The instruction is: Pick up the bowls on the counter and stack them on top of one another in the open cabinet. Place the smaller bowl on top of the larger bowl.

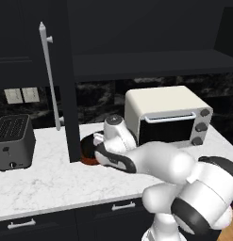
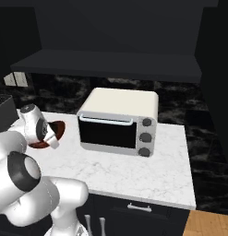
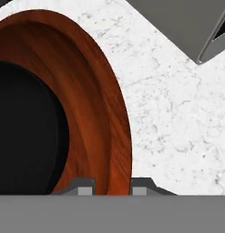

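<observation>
Left base view: white arm reaches forward over the worktop (image 1: 47, 181), hand bent down at the larger bowl (image 1: 89, 160), the reddish-brown one, mostly hidden behind the wrist. Bowl sits on the marble just right of the open cabinet door (image 1: 68, 94) with its long pale handle (image 1: 49, 75). Toaster (image 1: 13, 141) at far left, toaster oven (image 1: 167, 115) to the right of the bowl. Dark cabinet shelf (image 1: 151, 63) runs above the oven. Gripper itself is hidden by the hand here.

Right base view: hand hangs over the same bowl (image 2: 57, 131) at the left end of the worktop (image 2: 134, 173), bowl rim showing to the right of the wrist. Toaster oven (image 2: 117, 122) stands just beside it on the right, not touching.

Hand view: gripper (image 3: 113, 187) straddles the red-brown rim (image 3: 115, 136), one fingertip (image 3: 84, 187) inside the bowl, the other outside over the marble (image 3: 177, 118). Jaws apart, rim between them, contact cannot be told. Smaller bowl (image 3: 23, 132), black, sits inside the larger one. Grey corner of the toaster oven (image 3: 186, 22) at upper right.
</observation>
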